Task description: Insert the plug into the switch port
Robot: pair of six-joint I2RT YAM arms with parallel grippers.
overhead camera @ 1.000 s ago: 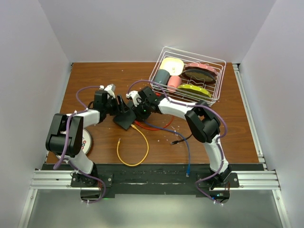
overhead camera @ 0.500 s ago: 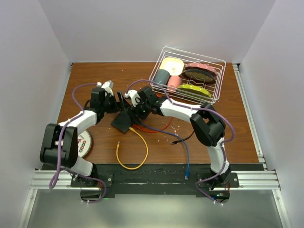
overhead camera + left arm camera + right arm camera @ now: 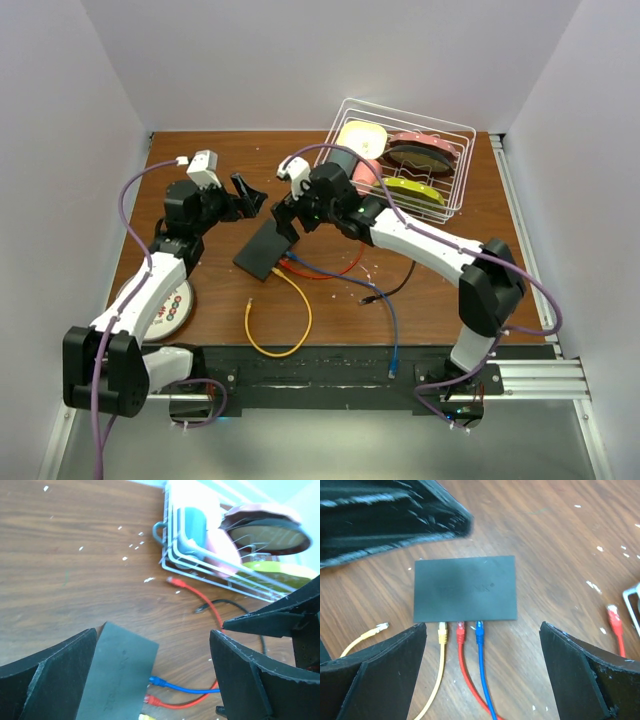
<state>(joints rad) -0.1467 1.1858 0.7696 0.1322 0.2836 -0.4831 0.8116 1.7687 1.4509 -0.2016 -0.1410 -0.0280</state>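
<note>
Wooden table (image 3: 545, 540): one black switch (image 3: 465, 587), three plugs (image 3: 460, 628) in its ports.

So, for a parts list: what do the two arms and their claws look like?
The left arm and right arm have white shells, black joints and a looping purple cable each. The left claw and right claw are matte black with broad wedge-shaped fingers.

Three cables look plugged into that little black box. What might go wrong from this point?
1. The left gripper and right gripper hang open well above the switch; a low move away might nudge it.
2. The yellow cable, red cable and blue cable trail loosely below the right arm, so a snag may drag a plug out.
3. I cannot tell whether the plugs are fully seated.
</note>
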